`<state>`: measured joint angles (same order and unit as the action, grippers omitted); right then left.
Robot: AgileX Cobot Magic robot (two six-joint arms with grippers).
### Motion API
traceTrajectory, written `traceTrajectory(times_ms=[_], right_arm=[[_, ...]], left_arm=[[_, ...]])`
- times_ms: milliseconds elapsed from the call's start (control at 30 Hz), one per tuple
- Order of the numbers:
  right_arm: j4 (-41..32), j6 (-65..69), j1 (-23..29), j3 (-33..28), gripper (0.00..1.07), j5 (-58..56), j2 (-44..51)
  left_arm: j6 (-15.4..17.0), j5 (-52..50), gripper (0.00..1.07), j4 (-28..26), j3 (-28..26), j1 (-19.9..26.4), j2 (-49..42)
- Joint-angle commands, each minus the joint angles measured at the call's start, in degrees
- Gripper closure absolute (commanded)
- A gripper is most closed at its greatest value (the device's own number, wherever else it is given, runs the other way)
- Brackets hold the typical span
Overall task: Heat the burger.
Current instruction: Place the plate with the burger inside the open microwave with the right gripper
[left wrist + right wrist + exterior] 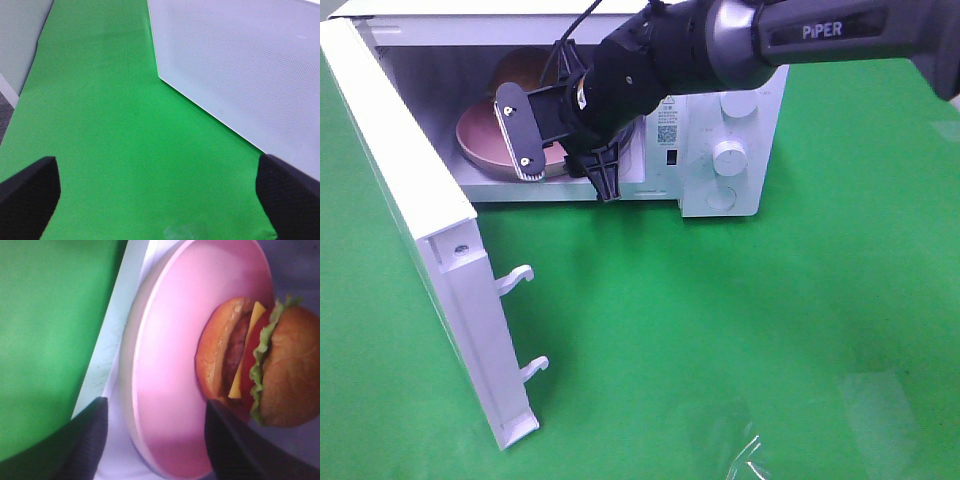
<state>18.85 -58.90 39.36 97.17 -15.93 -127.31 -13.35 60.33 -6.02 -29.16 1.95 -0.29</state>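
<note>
Inside the microwave (720,190), burger (260,365) sits on pink plate (170,340), toward its far side. Right gripper (156,410) is nearer, at the cavity mouth. Its fingers stand apart, straddling the plate's near rim, one visibly clear of it. In the high view the burger lies at 11 o'clock from them, mostly hidden by the arm. Left gripper (160,195) is wide and empty, beside the door (440,260).

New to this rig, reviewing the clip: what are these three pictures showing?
It is a robot with two arms, each ending in a two-finger gripper. The wide picture comes from a high camera, the other two from a camera on each wrist. A white microwave stands on the green cloth, its door open. The right gripper reaches inside, jaws apart around the rim of the pink plate carrying the burger; it does not seem to clamp it. The left gripper is wide open over the cloth, holding nothing.
</note>
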Motion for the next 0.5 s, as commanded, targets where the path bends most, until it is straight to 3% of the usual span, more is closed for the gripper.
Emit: traceTrajectory(times_ms=[33,500], right_arm=[[-0.1,0.9,0.1,-4.1,0.46,2.5,2.6],[-1.6,0.9,0.1,-17.0,0.43,7.9,9.4]], left_arm=[[0.3,-0.3,0.07,-0.3,0.2,0.2,-1.1],[0.3,-0.3,0.07,-0.3,0.2,0.2,-1.1]])
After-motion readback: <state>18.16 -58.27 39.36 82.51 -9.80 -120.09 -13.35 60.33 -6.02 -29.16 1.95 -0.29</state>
